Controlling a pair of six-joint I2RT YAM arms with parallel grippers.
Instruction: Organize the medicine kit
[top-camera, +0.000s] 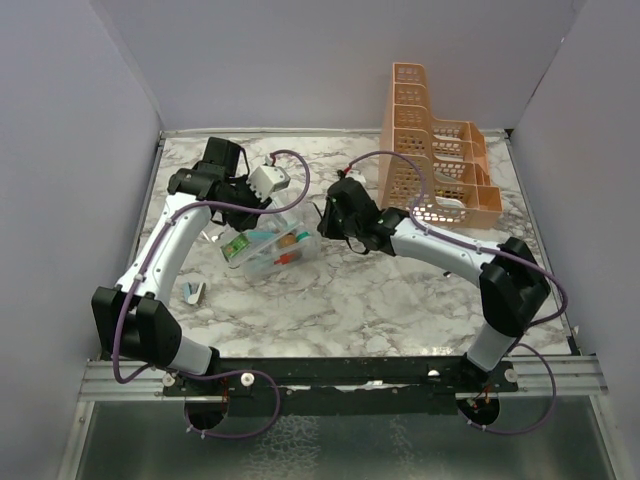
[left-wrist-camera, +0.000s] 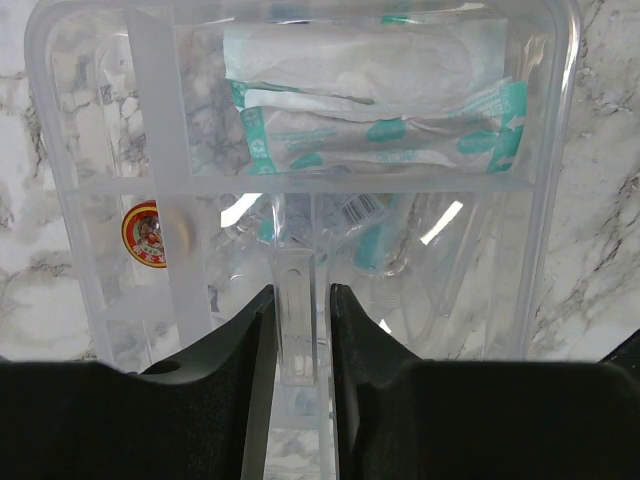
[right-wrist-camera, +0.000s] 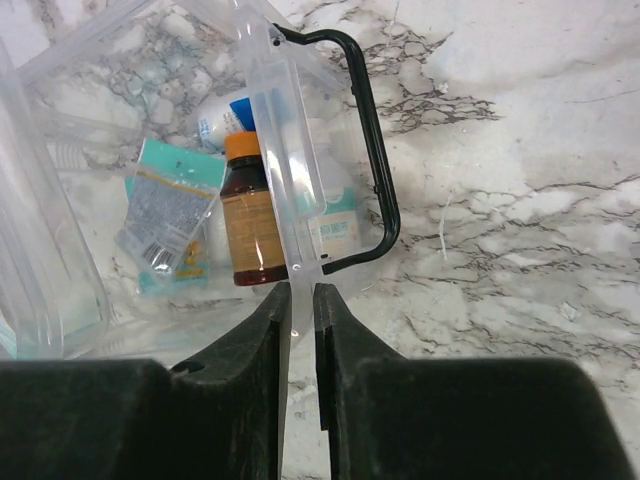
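Note:
The medicine kit (top-camera: 272, 252), a clear plastic box, lies mid-table between both arms. In the left wrist view my left gripper (left-wrist-camera: 300, 290) is shut on a clear upright tab at the kit's (left-wrist-camera: 556, 150) near edge. Behind it lie white-and-teal gauze packets (left-wrist-camera: 370, 110) and a round red-and-yellow label (left-wrist-camera: 145, 235). My right gripper (right-wrist-camera: 302, 288) is shut on the kit's clear rim (right-wrist-camera: 285, 150), right beside the black handle (right-wrist-camera: 378, 160). An amber bottle with an orange cap (right-wrist-camera: 250, 215) and a teal packet (right-wrist-camera: 170, 210) lie inside. From above, the right gripper (top-camera: 322, 222) meets the kit's right end.
A tall orange perforated tiered rack (top-camera: 435, 165) stands at the back right, close behind the right arm. A small blue-and-white item (top-camera: 193, 291) lies on the marble near the left arm's lower link. White walls close in the left, back and right.

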